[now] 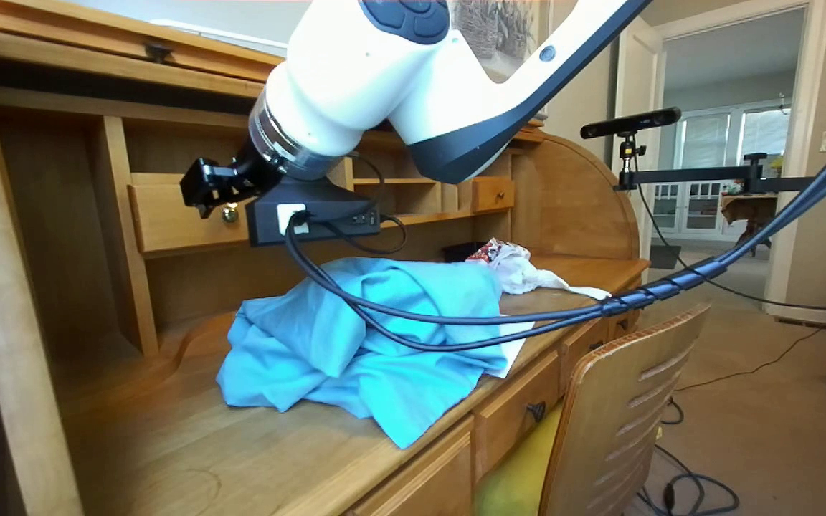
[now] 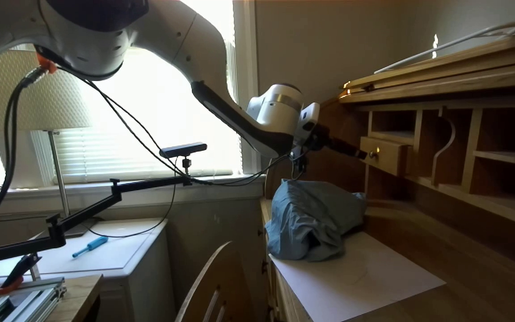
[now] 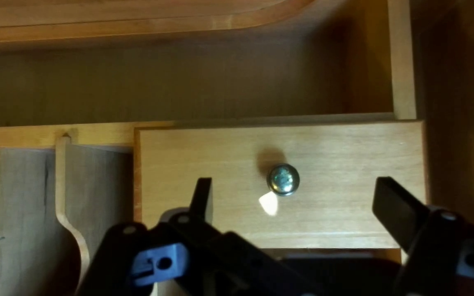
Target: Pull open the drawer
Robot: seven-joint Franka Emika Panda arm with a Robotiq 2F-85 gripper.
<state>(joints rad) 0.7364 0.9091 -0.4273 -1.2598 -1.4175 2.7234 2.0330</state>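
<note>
Drawer (image 3: 323,181), lone knob (image 3: 283,179) and two dark fingers (image 3: 395,213) share the wrist view at a wooden roll-top bench (image 1: 169,437), where one robot arm (image 1: 355,79) reaches in. In an exterior view, two small knobbed drawers can be counted in the bench's upper section: the wide one at the tool (image 3: 293,192) and a narrower drawer (image 1: 492,194) farther along. One chair (image 1: 603,423) stands at the bench; one blue cloth (image 1: 377,337) lies partly over one sheet of white paper (image 2: 369,281). The tool is spread wide and grips nothing, its fingers on either side of the knob with a gap on each flank; whether a fingertip meets the wood cannot be told. The drawer, set above an open recess (image 1: 198,283), has a plain rectangular front of smooth, pale-grained wood; its knob is round, metallic and glossy. The cloth falls in crumpled folds, and slots cut the chair's curved back.
</note>
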